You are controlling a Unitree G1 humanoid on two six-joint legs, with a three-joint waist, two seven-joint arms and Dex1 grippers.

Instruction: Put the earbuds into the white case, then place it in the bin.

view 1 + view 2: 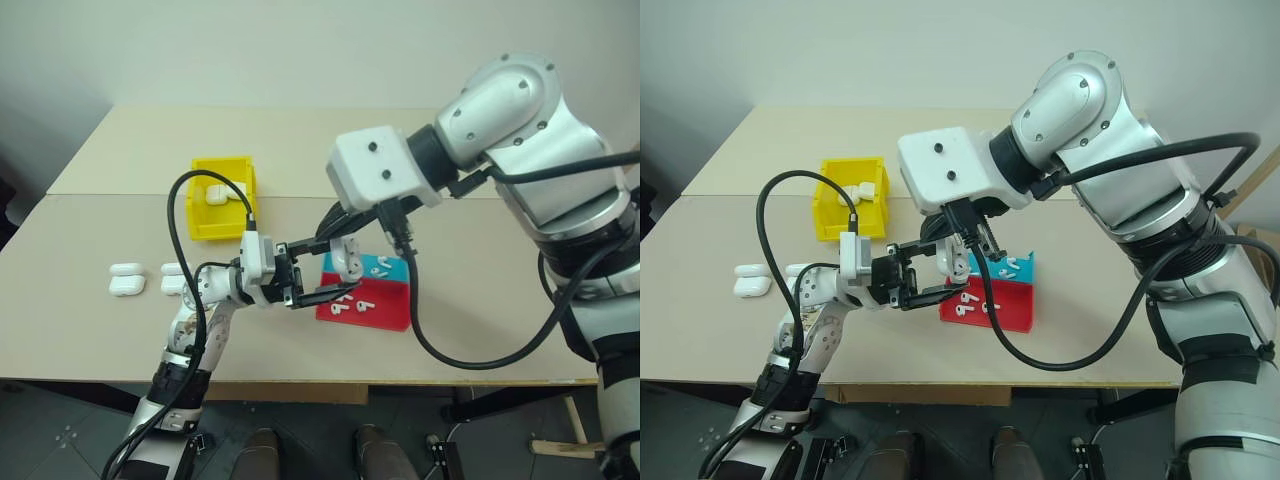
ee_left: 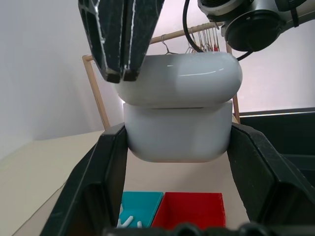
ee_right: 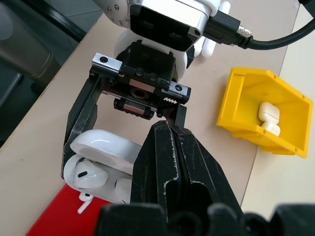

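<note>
The left gripper [image 1: 312,283] is clamped on the case [image 2: 178,115], held between its two fingers above the red and blue tray [image 1: 385,310]. The lid stands ajar, one earbud [image 3: 87,173] seated inside. The right gripper [image 3: 167,147], fingers pressed together, touches the lid. The bin [image 1: 222,198] lies apart.

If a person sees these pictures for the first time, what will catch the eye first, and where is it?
First, the white case, lid open with an earbud inside, clamped in the left gripper above the table's middle. The right gripper, fingers shut, presses down at the case from above. Next come the yellow bin behind them, already holding cases, and the red and blue tray with loose earbuds just below the grippers.
</note>
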